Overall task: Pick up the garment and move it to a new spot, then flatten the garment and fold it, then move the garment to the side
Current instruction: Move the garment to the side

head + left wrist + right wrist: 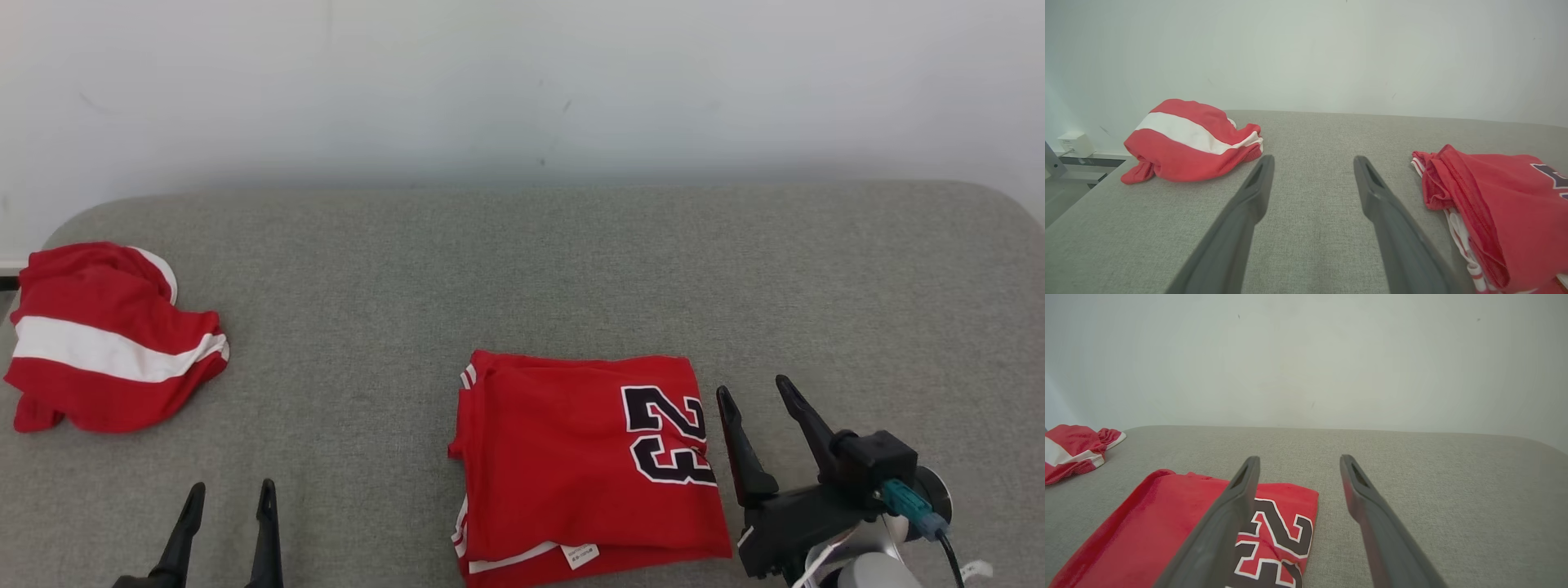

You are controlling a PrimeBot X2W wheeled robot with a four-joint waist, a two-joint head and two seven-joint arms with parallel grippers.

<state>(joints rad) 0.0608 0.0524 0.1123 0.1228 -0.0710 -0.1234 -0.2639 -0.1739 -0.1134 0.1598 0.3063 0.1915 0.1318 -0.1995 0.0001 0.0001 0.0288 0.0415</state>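
Currently, you have these items on the grey fabric surface (522, 269):

1. Red jersey (571, 465), folded into a rough rectangle. It lies near the front edge, a little right of centre. You can see a dark number 23 outlined in white on its right part, white trim along its left edge and a small white label (580, 555) at its near edge.

2. Red garment with a white stripe (106, 339), crumpled in a heap at the far left edge, well apart from the jersey.

3. Left gripper (231, 486), jaws spread wide and holding nothing. It sits over bare fabric at the lower left, between the two garments.

4. Right gripper (753, 386), fingers parted and holding nothing. It is just beside the jersey's right edge, next to the number. Neither finger touches the cloth.

5. Plain white wall (522, 82) behind the surface.
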